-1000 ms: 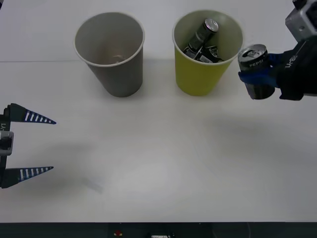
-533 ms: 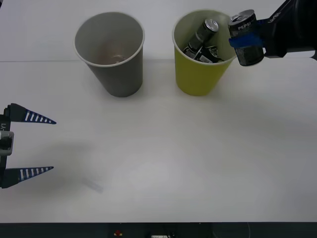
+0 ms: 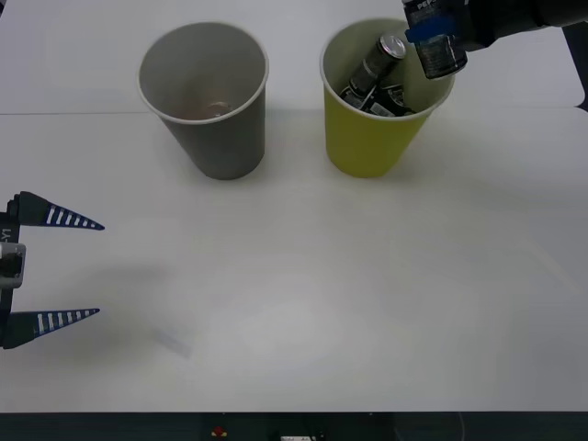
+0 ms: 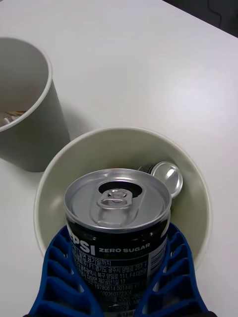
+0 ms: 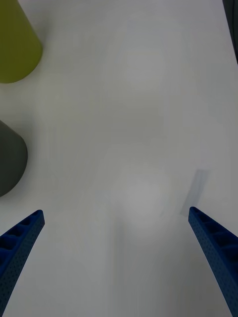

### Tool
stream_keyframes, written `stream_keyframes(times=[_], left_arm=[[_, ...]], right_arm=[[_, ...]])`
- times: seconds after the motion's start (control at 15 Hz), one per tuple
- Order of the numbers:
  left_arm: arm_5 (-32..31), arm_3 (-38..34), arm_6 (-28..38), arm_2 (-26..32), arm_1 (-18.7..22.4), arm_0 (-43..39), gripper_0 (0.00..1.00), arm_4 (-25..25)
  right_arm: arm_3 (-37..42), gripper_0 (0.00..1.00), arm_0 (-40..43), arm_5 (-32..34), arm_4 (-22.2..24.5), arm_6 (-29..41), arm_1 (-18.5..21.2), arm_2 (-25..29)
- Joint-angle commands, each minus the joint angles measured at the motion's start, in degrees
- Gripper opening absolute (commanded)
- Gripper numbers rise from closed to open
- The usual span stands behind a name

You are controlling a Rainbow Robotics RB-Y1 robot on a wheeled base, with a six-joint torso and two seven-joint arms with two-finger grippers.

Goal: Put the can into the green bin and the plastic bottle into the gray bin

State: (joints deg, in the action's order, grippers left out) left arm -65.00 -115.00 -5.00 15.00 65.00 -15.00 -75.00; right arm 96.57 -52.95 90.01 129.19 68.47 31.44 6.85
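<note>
Your right tool [image 4: 119, 292] pinches the can [image 4: 118, 225] by its sides, above the green bin [image 3: 367, 138]. Smooth thin metal, probably light: grip mid-body, gently. Left tool [image 3: 50, 268] waits spread, well above the desk [image 3: 322, 294].

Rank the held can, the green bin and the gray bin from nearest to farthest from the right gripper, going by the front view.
1. The can: clamped in the right gripper, above the green bin's right rim.
2. The green bin: directly below the gripper, already holding darker cans.
3. The gray bin: farthest, to the green bin's left.

The left gripper waits open at the table's left edge.
</note>
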Motion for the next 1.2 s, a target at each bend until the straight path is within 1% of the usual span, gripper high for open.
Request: stream_keyframes(times=[0.07,0.33,0.6,0.67,0.73,0.8,1.2], left_arm=[[0.00,0.00,0.00,0.00,0.00,0.00,1.00,0.00],[0.00,0.00,0.00,0.00,0.00,0.00,1.00,0.00],[0.00,0.00,0.00,0.00,0.00,0.00,1.00,0.00],[0.00,0.00,0.00,0.00,0.00,0.00,1.00,0.00],[0.00,0.00,0.00,0.00,0.00,0.00,1.00,0.00],[0.00,0.00,0.00,0.00,0.00,0.00,1.00,0.00],[0.00,0.00,0.00,0.00,0.00,0.00,1.00,0.00]], right_arm=[[-5.69,0.00,-2.78,-0.01,1.94,-0.97,-1.11,-0.88],[-12.81,0.00,-6.21,-0.01,3.08,-1.32,-1.20,-4.39],[-17.20,0.00,-8.05,-1.59,3.17,-2.73,-1.99,-4.74],[-17.38,0.04,-8.40,-1.94,3.44,-2.73,-2.17,-4.74],[-17.38,0.56,-8.49,-2.82,3.61,-2.82,-2.43,-4.74],[-17.38,1.00,-8.49,-4.05,3.70,-3.52,-2.70,-4.74],[-17.56,1.00,-8.58,-4.93,4.05,-3.96,-2.96,-4.74]])
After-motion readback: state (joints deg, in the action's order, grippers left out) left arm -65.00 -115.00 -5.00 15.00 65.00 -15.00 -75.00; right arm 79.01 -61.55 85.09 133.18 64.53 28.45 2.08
